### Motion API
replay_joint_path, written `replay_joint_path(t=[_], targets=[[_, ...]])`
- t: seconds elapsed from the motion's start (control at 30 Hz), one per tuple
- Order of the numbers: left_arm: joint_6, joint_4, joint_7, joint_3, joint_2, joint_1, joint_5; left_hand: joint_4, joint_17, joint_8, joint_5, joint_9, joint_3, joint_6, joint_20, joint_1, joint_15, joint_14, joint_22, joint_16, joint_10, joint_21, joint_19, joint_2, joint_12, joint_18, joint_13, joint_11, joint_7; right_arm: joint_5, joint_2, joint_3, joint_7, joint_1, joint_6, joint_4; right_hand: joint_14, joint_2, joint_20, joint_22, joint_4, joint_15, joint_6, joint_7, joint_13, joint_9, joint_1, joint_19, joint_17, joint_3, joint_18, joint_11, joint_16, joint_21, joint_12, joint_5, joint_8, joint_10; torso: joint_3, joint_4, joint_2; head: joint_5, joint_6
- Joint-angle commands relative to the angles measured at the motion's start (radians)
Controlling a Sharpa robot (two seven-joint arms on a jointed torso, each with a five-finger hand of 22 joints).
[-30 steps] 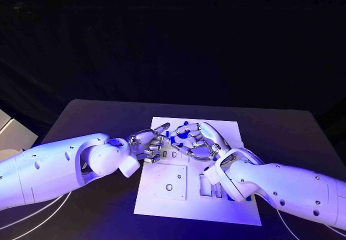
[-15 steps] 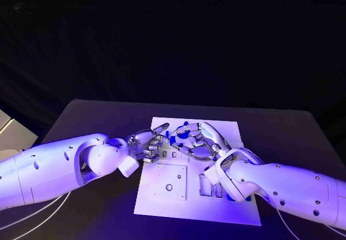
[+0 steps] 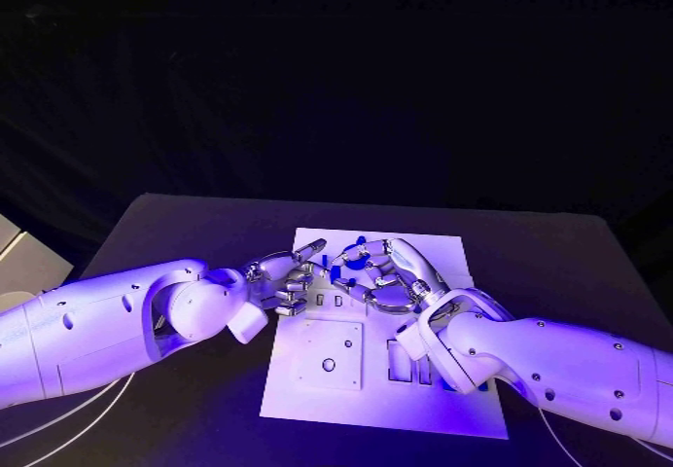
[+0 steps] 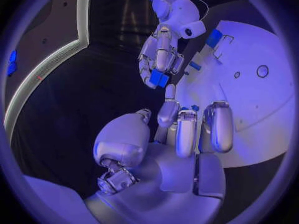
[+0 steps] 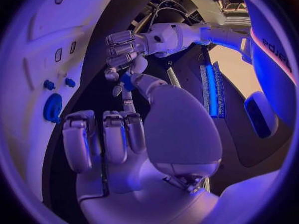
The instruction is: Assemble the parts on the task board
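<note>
While both hands meet over the white board [image 3: 421, 389], right hand [image 3: 381, 275] pinches a blue part [image 4: 158, 77]; left hand [image 3: 285, 280] curled, hold unclear.

Glossy white plastic shells cover both arms, at the lower left [image 3: 98, 331] and lower right [image 3: 561, 375] of the head view. Between them, polished silver metal hands, left [image 3: 288, 282] and right [image 3: 386, 277], gleam above the matt white task board [image 3: 351, 384]. The black table [image 3: 183, 233] looks dull, cloth-like.
</note>
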Motion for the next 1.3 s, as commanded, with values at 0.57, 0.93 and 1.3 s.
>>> replay_joint_path(t=[0.57,0.93,1.3], targets=[[-0.150,-0.042,0.069,0.012,-0.051,0.003,0.007,-0.003,0.213,-0.085,0.000,-0.014,-0.034,-0.120,0.033,0.048,0.039,0.087,-0.050,-0.016,-0.116,-0.019,-0.034,-0.030,-0.104,0.005,-0.142,0.051,0.052,-0.126,-0.013,-0.003,-0.033,0.004,0.011,-0.044,0.103,0.011,0.007,0.263,-0.004,0.007,0.008,-0.005,0.263,0.001,0.001,0.103,0.263,-0.004,-0.007,0.008,0.003,0.005,0.004,-0.005,0.006,0.106,-0.0028,-0.0007,0.000,-0.012,-0.005],[-0.168,-0.012,0.093,0.024,-0.079,0.011,0.030,-0.003,0.206,-0.086,0.000,-0.014,-0.034,-0.121,0.034,0.052,0.040,0.084,-0.062,-0.018,-0.120,-0.024,-0.042,-0.030,-0.107,0.008,-0.147,0.052,0.053,-0.184,0.027,-0.021,-0.051,-0.011,0.020,-0.131,0.103,0.011,0.007,0.263,-0.005,0.007,0.008,-0.005,0.263,0.001,0.001,0.103,0.263,-0.004,-0.007,0.007,0.003,0.005,0.004,-0.005,0.007,0.106,-0.0014,0.0015,0.000,-0.012,-0.011],[-0.171,-0.001,0.101,0.027,-0.086,0.015,0.034,-0.003,0.203,-0.087,0.000,-0.014,-0.034,-0.122,0.035,0.054,0.041,0.083,-0.066,-0.020,-0.121,-0.026,-0.045,-0.030,-0.108,0.009,-0.147,0.052,0.054,-0.212,0.062,-0.032,-0.062,-0.030,0.024,-0.184,0.103,0.011,0.007,0.263,-0.005,0.007,0.007,-0.005,0.263,0.002,0.000,0.103,0.263,-0.005,-0.007,0.007,0.003,0.005,0.004,-0.007,0.007,0.106,-0.0007,0.0015,0.000,-0.011,-0.018]])
